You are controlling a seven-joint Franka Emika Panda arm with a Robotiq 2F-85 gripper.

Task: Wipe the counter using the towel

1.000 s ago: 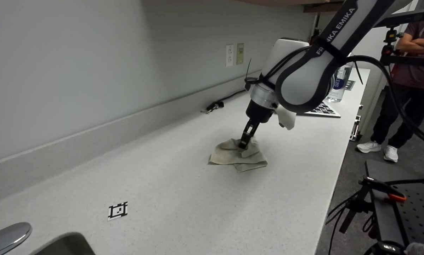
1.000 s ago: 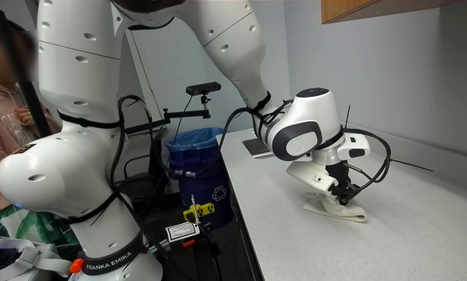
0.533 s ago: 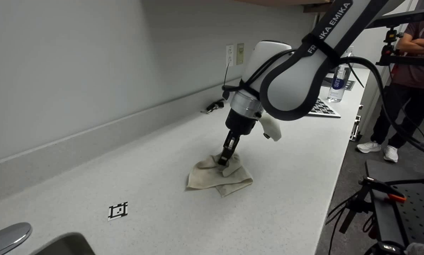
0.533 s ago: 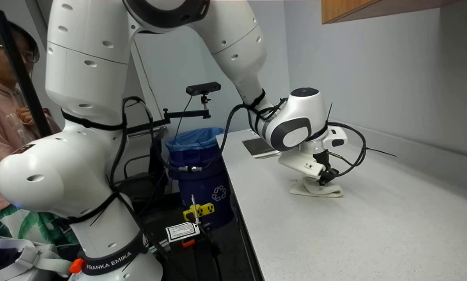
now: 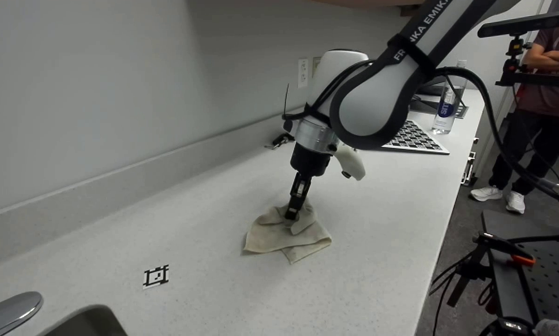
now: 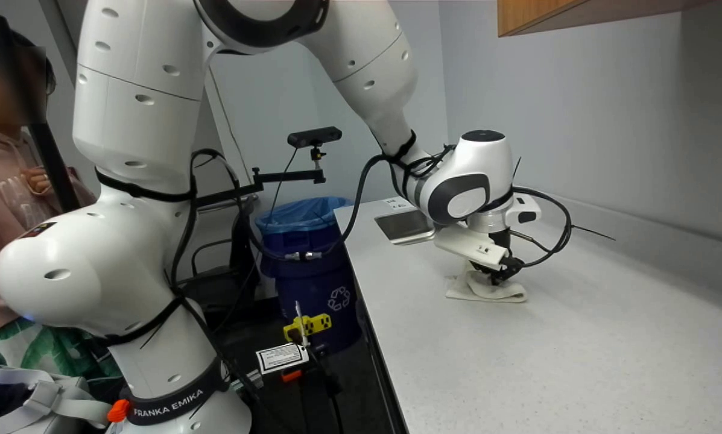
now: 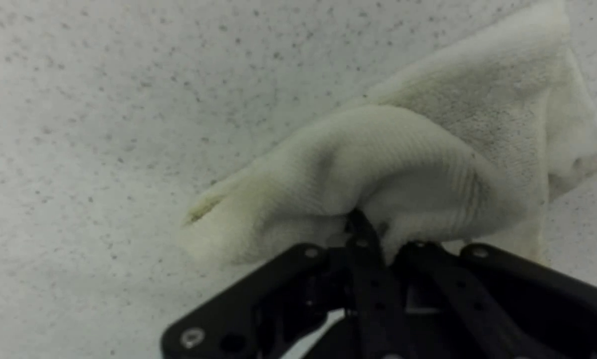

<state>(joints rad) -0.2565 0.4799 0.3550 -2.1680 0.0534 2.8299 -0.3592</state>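
A beige towel [image 5: 270,238] lies bunched on the light speckled counter [image 5: 214,289]. It also shows on the counter [image 6: 547,361] in an exterior view, as a pale towel [image 6: 478,290]. My gripper [image 5: 292,214] points down at a slight tilt with its fingertips in the towel's folds; it also shows as the dark gripper [image 6: 498,276] in an exterior view. In the wrist view, the dark fingers of the gripper [image 7: 370,229] are close together, with a fold of the towel [image 7: 368,149] pinched between them. The fingertips are partly hidden by the cloth. The towel's flat part rests on the counter.
A sink [image 5: 90,322] and faucet [image 5: 10,310] are at one end, near a printed marker [image 5: 156,276]. A checkered board [image 5: 412,138], a water bottle [image 5: 445,112] and a black cable end [image 5: 281,141] lie toward the other end. A cabinet [image 6: 554,15] hangs above.
My gripper has dragged the towel along the counter toward the sink end. Most of the motion came in the first half second; since then it has moved only slightly.
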